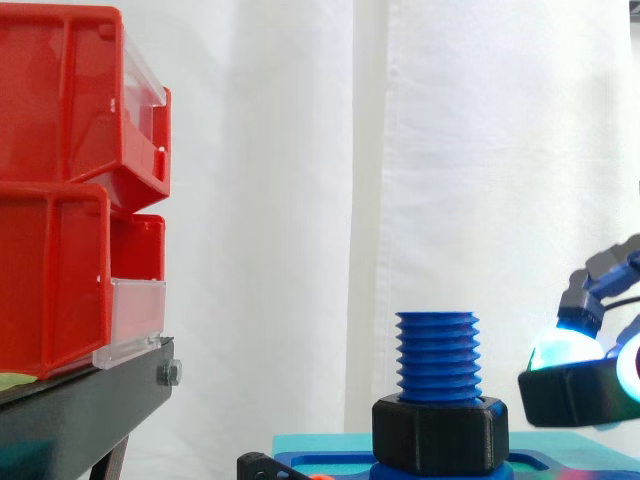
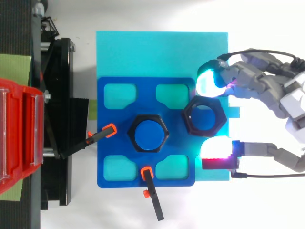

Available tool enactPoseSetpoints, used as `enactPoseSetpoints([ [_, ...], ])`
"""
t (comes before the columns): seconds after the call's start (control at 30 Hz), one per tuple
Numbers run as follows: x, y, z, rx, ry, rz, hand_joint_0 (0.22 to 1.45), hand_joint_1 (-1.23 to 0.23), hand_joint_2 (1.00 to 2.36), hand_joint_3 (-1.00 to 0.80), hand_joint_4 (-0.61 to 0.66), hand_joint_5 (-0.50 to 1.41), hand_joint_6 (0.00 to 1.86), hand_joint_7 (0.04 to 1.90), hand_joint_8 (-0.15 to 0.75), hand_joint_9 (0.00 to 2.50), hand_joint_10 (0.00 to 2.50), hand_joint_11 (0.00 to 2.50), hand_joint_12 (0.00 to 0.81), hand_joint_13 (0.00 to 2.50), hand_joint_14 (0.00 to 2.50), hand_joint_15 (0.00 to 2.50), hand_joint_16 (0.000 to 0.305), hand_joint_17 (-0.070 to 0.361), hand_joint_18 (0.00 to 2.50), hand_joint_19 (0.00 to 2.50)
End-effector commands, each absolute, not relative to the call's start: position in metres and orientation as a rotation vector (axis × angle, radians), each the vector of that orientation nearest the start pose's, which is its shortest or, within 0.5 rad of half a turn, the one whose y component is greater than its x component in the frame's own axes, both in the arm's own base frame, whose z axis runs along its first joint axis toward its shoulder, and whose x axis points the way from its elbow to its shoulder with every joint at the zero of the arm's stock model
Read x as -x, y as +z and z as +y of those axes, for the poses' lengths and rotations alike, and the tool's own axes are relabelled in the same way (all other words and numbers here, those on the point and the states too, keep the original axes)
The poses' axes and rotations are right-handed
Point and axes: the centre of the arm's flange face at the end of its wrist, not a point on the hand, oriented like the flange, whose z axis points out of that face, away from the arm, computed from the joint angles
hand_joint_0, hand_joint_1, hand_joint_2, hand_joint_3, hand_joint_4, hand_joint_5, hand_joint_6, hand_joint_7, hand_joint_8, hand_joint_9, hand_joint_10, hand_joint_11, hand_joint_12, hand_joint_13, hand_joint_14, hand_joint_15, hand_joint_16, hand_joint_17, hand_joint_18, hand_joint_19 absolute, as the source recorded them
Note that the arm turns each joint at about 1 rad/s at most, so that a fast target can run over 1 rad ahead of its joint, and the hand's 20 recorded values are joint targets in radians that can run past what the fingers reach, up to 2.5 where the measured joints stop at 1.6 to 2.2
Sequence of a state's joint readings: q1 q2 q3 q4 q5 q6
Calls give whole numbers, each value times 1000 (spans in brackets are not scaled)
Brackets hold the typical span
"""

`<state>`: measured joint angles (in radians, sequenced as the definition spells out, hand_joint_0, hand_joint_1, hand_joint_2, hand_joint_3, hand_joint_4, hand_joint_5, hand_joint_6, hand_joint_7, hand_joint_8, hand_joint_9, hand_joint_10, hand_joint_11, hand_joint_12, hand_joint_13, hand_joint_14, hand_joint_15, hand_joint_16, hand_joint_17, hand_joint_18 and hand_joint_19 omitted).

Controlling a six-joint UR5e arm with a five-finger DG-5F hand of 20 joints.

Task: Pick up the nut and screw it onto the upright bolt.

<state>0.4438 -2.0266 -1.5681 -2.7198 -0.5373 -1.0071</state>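
**Top view: loose nut pinched at the plate's right edge, threading not yet begun**

At the far left of the top view, red bins [image 2: 19, 138] are seen on a black stand [image 2: 57, 119]. Toward the centre a blue plate [image 2: 107, 162] is laid on a cyan board [image 2: 143, 47], and orange-tipped clamps [image 2: 97, 136] are set at its left and lower edges. The upright bolt [image 2: 147, 136] is fixed at the plate's middle, and a seated nut [image 2: 163, 125] is already found round its foot. In the side view this nut is shown low against the plate, with bare threads left above it.

Right of centre a loose nut [image 2: 189, 117] is placed half over the plate's right edge. It is bracketed by the hand [image 2: 267, 86], which reaches in from the right of the frame. A cyan pad [image 2: 206, 83] is set against its upper side and a white-to-red pad [image 2: 217, 148] against its lower side, so a narrow pinch on the loose nut is judged to be made. It is lifted off the plate.

The grasp is judged done. The loose nut has yet to be carried leftward over the bolt's top, lowered level onto the first thread and turned down.
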Motion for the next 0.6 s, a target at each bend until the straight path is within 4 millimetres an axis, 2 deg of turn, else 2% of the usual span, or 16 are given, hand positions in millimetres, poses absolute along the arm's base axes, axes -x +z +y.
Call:
enactPoseSetpoints([
  [0.0,-618,292,51,-845,-28,1342,566,-701,1000,-500,307,-163,504,1034,327,855,8,281,280,771,2,49,24,54,458,0],
  [0.27,-609,322,40,-854,-16,1324,566,-700,1000,-500,308,-163,504,1035,330,851,8,274,283,770,2,46,25,55,455,0],
  [0.33,-607,335,35,-848,13,1309,566,-700,1000,-500,307,-163,503,1034,330,848,8,273,282,770,1,48,25,56,454,0],
  [0.57,-623,367,29,-834,62,1283,567,-698,1000,-500,309,-162,504,1035,331,850,10,288,282,769,0,50,25,56,458,0],
])
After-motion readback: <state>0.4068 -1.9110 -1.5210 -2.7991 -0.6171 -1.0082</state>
